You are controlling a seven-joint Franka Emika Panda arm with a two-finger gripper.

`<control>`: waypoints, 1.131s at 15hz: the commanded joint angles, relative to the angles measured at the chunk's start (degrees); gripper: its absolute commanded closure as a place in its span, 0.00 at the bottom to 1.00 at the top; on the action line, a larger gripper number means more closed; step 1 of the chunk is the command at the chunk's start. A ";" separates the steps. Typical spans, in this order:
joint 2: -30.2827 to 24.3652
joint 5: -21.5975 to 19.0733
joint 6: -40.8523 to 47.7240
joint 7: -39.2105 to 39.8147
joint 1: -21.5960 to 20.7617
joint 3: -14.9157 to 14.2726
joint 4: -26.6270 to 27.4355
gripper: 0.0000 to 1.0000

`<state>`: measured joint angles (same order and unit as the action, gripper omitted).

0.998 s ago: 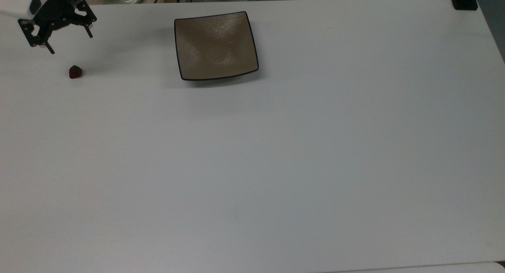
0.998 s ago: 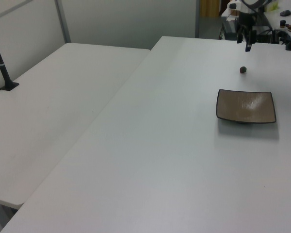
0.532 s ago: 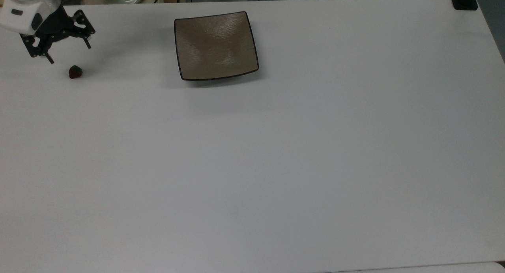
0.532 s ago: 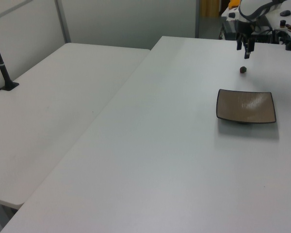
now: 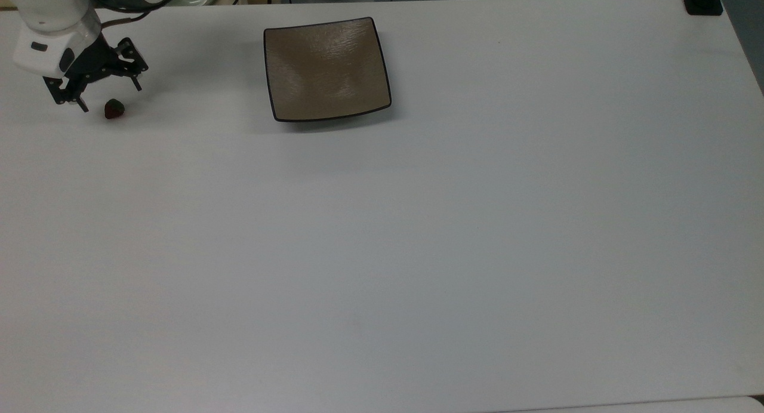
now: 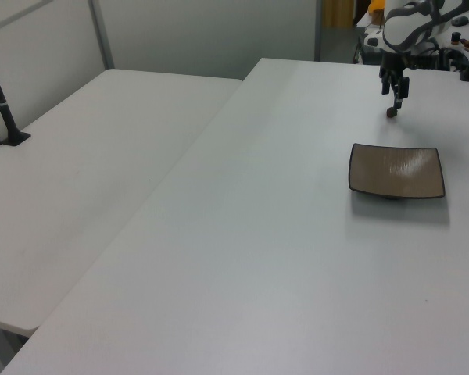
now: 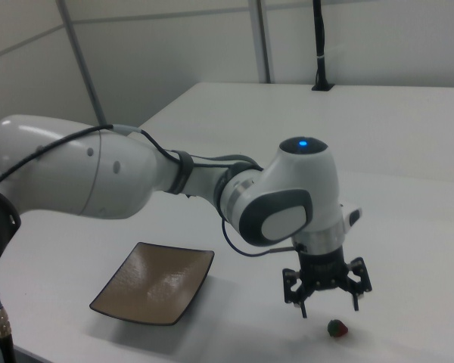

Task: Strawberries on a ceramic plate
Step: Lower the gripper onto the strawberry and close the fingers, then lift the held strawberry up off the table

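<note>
A broad white table (image 5: 453, 234) fills the workspace, with pale partition walls behind it in the left and right views. On it, the landmark is the ceramic plate (image 5: 327, 68), square, tan-brown and glossy with a thin dark rim and upturned edges, bare inside. The white robot arm (image 7: 121, 178) reaches over the table and ends in the gripper (image 5: 109, 98), which hangs well apart from the plate, toward the top view's left, with its black fingers (image 7: 356, 294) spread wide and pointing down. The strawberries are in fact one tiny dark red berry (image 5: 114, 109) with a green cap, lying on the table well apart from the plate on the same side, just below the spread fingertips and not yet touched. The step in hand looks like the descent to grasp. To do it well, the gripper should be centred so the berry sits between the two fingers, since in the right view (image 7: 337, 328) it appears slightly off toward one finger. The descent should then go nearly to the table without scraping it, and the close should be gentle, because so small and rounded a thing can squirt sideways or be crushed.
</note>
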<state>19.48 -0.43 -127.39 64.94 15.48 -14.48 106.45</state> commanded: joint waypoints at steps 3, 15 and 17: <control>1.78 0.70 -3.30 0.18 -0.10 -0.99 1.13 0.00; 3.10 0.70 -6.21 0.27 -0.01 -0.99 2.45 0.19; 3.10 0.79 -6.12 0.27 -0.01 -0.99 2.71 0.38</control>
<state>23.34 -0.44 -131.82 64.94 15.78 -15.03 107.42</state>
